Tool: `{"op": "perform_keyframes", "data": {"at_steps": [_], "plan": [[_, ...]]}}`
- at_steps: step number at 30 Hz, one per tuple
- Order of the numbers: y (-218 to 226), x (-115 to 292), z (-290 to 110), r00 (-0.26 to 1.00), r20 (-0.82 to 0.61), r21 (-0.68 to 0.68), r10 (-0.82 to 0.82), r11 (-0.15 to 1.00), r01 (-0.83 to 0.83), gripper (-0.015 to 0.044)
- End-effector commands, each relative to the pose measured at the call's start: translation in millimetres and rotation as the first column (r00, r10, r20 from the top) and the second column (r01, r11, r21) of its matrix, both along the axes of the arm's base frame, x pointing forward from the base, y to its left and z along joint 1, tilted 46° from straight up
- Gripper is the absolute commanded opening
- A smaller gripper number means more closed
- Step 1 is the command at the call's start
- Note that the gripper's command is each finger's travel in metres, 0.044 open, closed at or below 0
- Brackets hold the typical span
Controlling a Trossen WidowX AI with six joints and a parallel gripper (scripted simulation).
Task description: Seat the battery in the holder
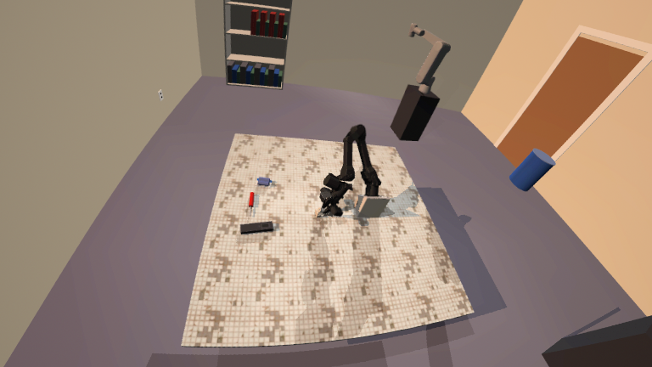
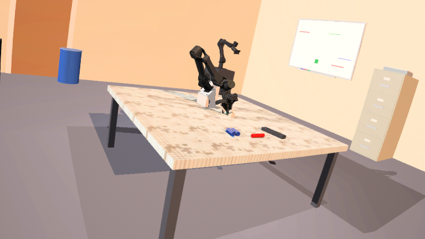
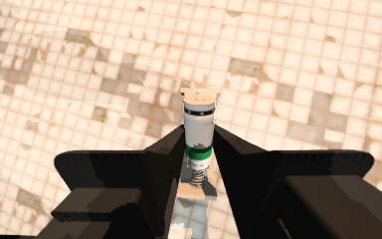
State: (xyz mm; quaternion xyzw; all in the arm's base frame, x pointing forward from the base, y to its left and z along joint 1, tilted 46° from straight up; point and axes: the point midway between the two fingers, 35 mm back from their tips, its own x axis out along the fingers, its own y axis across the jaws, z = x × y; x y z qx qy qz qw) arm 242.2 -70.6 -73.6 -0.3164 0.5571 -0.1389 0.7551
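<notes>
In the wrist view my gripper [image 3: 198,128] is shut on the battery [image 3: 199,121], a white cylinder with a green band. The battery lies lengthwise along the tan holder [image 3: 200,93]. Its far capped end is at the holder's lip. The coil spring [image 3: 197,175] shows just behind its near end. I cannot tell whether the battery rests on the holder's floor. In the top and exterior views the gripper [image 1: 331,209] [image 2: 227,109] is down at the table top near the arm's base, over the small holder [image 2: 232,115]. The battery is too small to make out there.
A blue part [image 1: 263,180] [image 2: 233,131], a red cylinder [image 1: 251,198] [image 2: 257,135] and a black bar [image 1: 257,227] [image 2: 273,132] lie on the table left of the arm. The arm's pale base block [image 1: 372,206] [image 2: 207,98] stands close beside the gripper.
</notes>
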Motion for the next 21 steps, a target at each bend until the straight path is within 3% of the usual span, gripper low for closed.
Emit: {"op": "perform_keyframes", "data": {"at_steps": [1,21], "plan": [[-1.0,-6.6,-0.1,1.0,-0.012,-0.001,-0.009,1.0,0.009,0.0086],[-0.9,-16.4,1.6,1.0,-0.016,0.001,-0.012,1.0,0.012,0.0086]]}}
